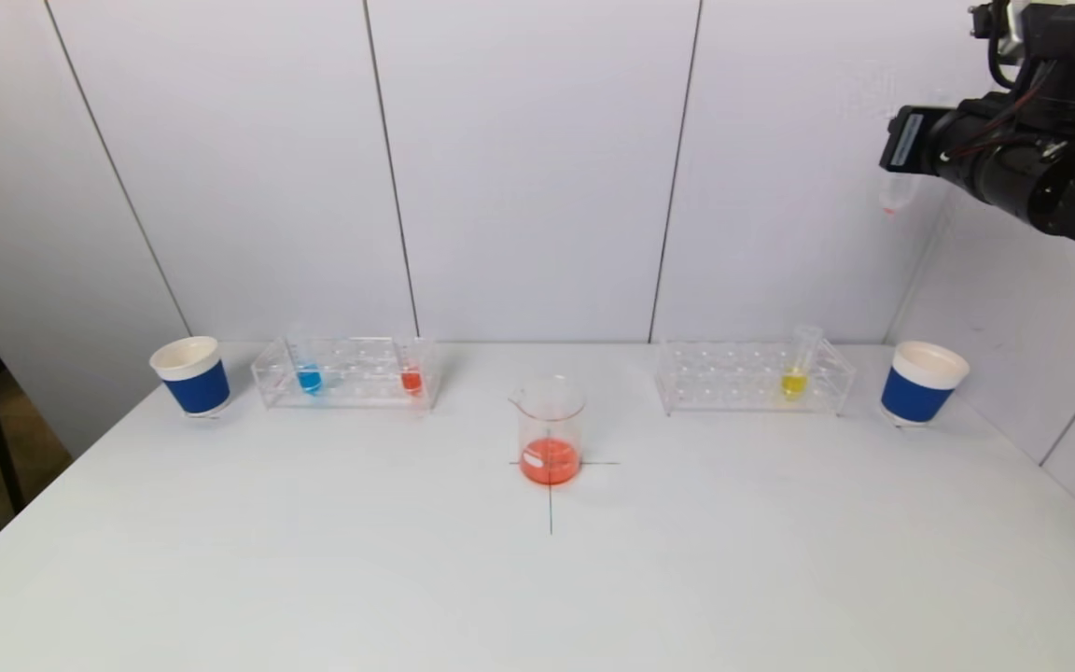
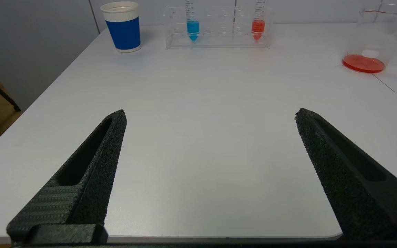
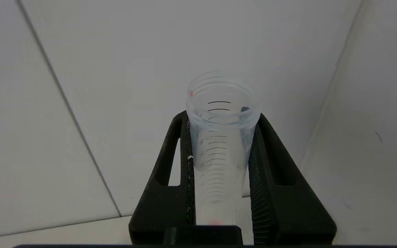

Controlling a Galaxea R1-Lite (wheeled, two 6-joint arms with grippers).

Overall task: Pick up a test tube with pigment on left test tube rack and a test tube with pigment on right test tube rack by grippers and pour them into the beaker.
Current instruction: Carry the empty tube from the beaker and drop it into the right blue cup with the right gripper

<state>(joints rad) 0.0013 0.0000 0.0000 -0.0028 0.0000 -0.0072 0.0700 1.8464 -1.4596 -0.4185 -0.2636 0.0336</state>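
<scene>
Alt text, left to right, for you at the controls.

Far left on the white table [image 1: 314, 560]: blue paper cup [image 1: 192, 375]. Just right of it, the left test tube rack [image 1: 348, 371], clear plastic, w/ two upright tubes: blue-pigment tube [image 1: 309, 373] toward the cup end, red-pigment tube [image 1: 411, 373] at the end nearer centre. Both stand vertical, mouths up.

The left gripper [image 2: 210, 115] doesn't show in the head view; its wrist view has it well above the near part of the table, fingers spread wide, nothing between them. From that claw the left rack lies straight ahead toward the wall, well apart, and both tubes fall inside the span of the gap. That's the relation your next move turns on, I'd judge: a forward reach to a vertical tube, claw closing from the sides. The left arm is clearly nearer this rack.

Centre: beaker [image 1: 551, 429] sits on the pen cross mark, red-orange liquid in its bottom.

Right of centre: right test tube rack [image 1: 754, 376] w/ one upright yellow-pigment tube [image 1: 797, 369] near its right end. Beyond it, a second blue cup [image 1: 920, 383].

Top right, high above the table near the wall: right gripper [image 3: 221, 165] clamped on an empty test tube [image 3: 221, 137], only a trace of red left inside. In the head view the tube hangs tip-down from the claw. Beaker lies down and to the left of it, well apart.
</scene>
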